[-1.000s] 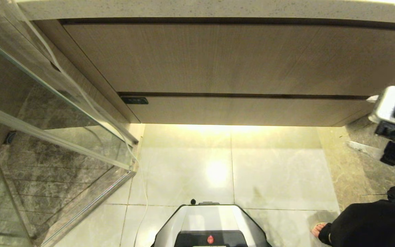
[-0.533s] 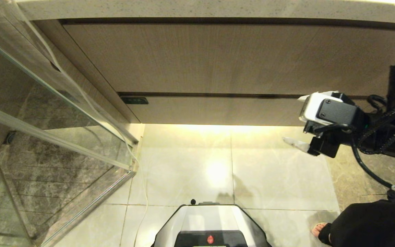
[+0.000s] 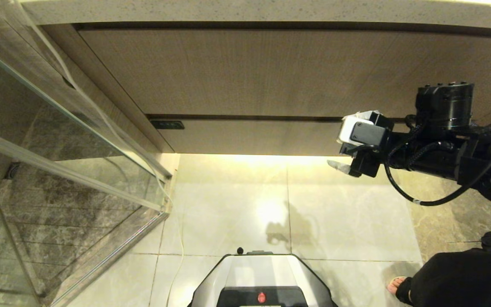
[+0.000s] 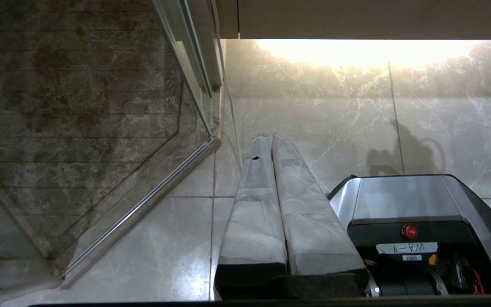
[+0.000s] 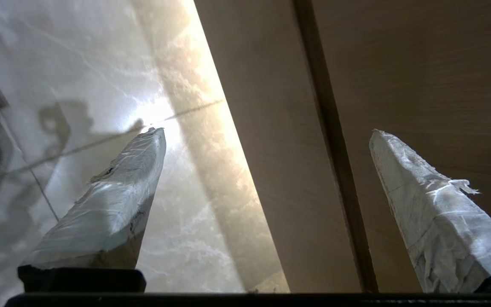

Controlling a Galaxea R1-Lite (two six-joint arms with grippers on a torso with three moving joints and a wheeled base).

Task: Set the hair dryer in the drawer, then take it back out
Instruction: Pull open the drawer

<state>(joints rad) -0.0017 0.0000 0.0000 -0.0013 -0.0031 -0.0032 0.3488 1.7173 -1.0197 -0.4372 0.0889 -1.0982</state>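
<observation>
Right wrist view shows the right gripper (image 5: 267,170) spread wide and empty before the closed drawer (image 5: 420,76).

Right arm (image 3: 450,149): black housings w/ looping black cables, a round black joint cap w/ small screws on top, white block w/ a dark screwed plate at the wrist. Right pincer (image 5: 267,140) and left pincer (image 4: 271,143): long tapered fingers wrapped in grey-white tape, frayed in spots. Base (image 3: 262,277): silver-grey shell, black panel, red button, upside-down white label.
</observation>
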